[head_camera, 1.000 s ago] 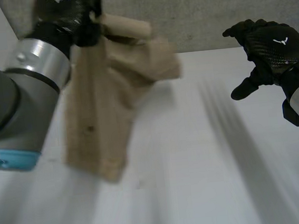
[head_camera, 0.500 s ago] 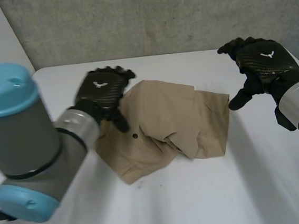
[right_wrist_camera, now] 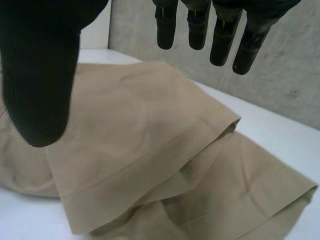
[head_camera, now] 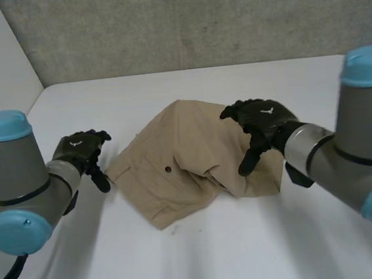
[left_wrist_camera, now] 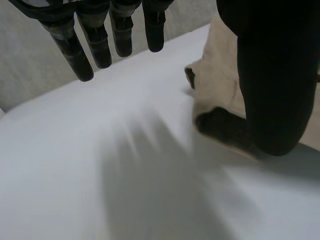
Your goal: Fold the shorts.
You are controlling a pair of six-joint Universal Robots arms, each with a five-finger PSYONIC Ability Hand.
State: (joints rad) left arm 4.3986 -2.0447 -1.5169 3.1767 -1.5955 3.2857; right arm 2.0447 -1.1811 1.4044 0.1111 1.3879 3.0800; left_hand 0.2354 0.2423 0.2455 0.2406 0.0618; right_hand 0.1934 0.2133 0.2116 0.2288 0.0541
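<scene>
No readable text; each black hand has 1 small white mark on its back. Count: 1 pair of tan shorts (head_camera: 187, 152), 2 hands, 1 dark button (head_camera: 168, 169) on the cloth.

Shorts lie rumpled & partly folded over themselves at mid table (head_camera: 250, 258). Long axis runs approx across the table, side to side. The button end is twd the robot's left. Layered leg hems are at the right end; rt wrist view shows them stacked under that hand.

Left hand (head_camera: 79, 150): on the table side just beside the shorts' left corner, off the cloth. Fingers (left_wrist_camera: 95, 45) straight & slack, thumb near the cloth edge, nothing held.

Right hand (head_camera: 263, 119): over the right part of the shorts. Fingers (right_wrist_camera: 220, 35) straight & spread, thumb pointing down twd the cloth, holds nothing. Can't tell if the thumb tip touches the fabric.
</scene>
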